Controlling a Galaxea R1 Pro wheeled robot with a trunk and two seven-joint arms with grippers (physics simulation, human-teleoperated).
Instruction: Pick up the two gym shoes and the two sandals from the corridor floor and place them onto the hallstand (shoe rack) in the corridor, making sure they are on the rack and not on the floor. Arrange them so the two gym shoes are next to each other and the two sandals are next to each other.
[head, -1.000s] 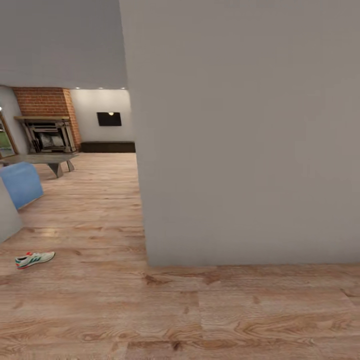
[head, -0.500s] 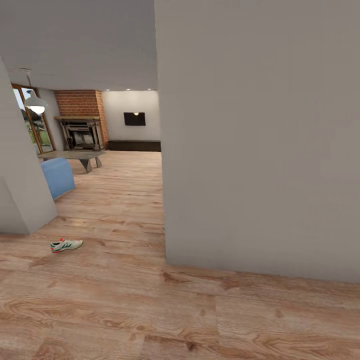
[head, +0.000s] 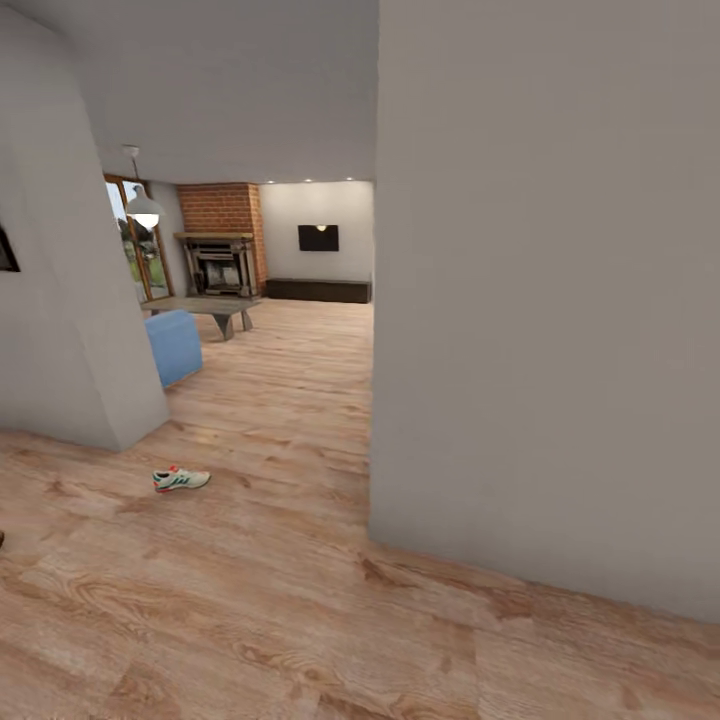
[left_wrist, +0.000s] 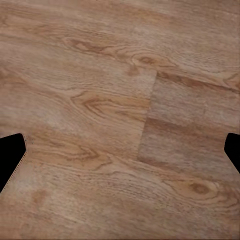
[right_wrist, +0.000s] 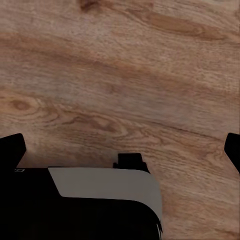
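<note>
One gym shoe (head: 181, 479), white with green stripes and a red-orange tongue and heel, lies on the corridor floor (head: 250, 600) at the left, just past a wall corner. The edge of one sandal just shows at the left edge of the head view; the other sandal and the hallstand are out of view. In the left wrist view my left gripper (left_wrist: 120, 152) hangs open over bare planks, a black fingertip at each edge of the picture. My right gripper (right_wrist: 120, 150) is open too, with only floor between its fingers and a white-and-black part of my own body (right_wrist: 100, 205) beneath it.
A large grey wall (head: 550, 300) fills the right half, its corner close ahead. Another grey wall block (head: 60, 320) stands at the left. Between them the floor runs into a room with a blue seat (head: 175, 345), a low table (head: 205, 308) and a brick fireplace (head: 220, 250).
The whole head view has shifted to the right, so the camera has turned left. More of the left wall and far room shows. The gym shoe lies where it was.
</note>
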